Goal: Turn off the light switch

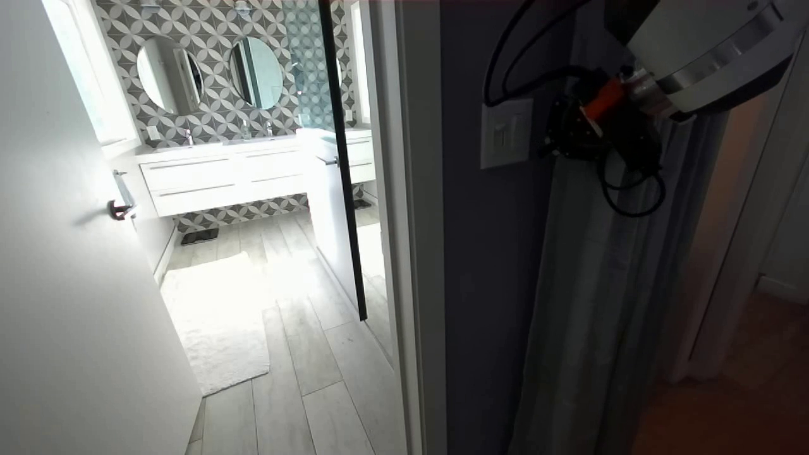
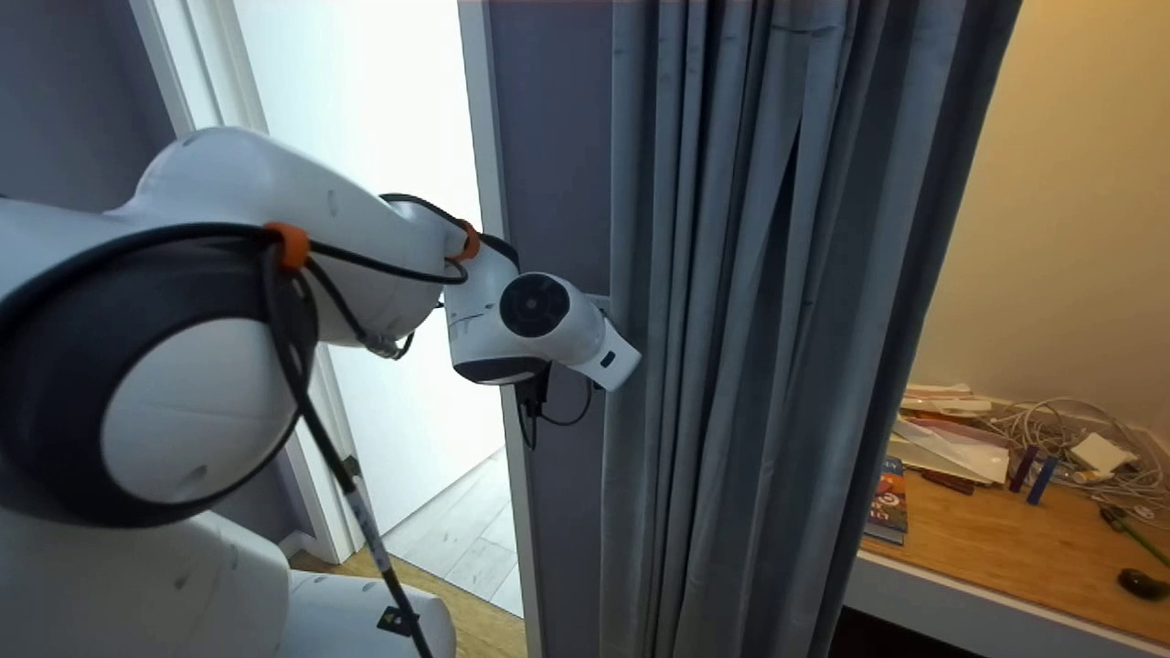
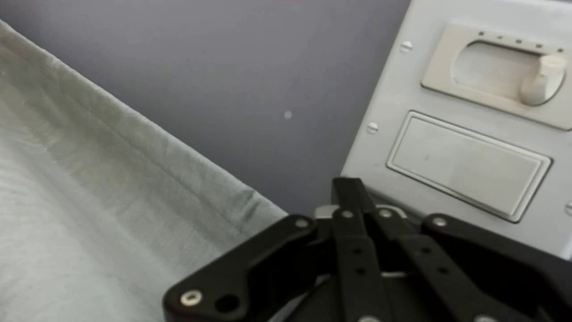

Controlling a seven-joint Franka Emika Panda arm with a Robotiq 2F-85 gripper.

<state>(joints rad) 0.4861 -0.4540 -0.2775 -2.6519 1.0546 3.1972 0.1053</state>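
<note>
Wht arm [image 2: 361, 212] is bent nr gray curtain [image 2: 731, 366], w/ papers [image 2: 958, 452] & book [image 2: 887, 504] on wood desk [image 2: 1005, 544] to rt.

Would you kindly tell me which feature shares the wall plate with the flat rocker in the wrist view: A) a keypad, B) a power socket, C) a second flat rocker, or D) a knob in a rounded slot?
D, since the wrist view shows a knob at one end of a rounded slot, on the same wall plate as the flat rocker.

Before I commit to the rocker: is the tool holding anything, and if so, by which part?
Nothing is held, as far as the wrist view shows: the tool is shut on itself, and the rocker switch lies outside its grip.
</note>
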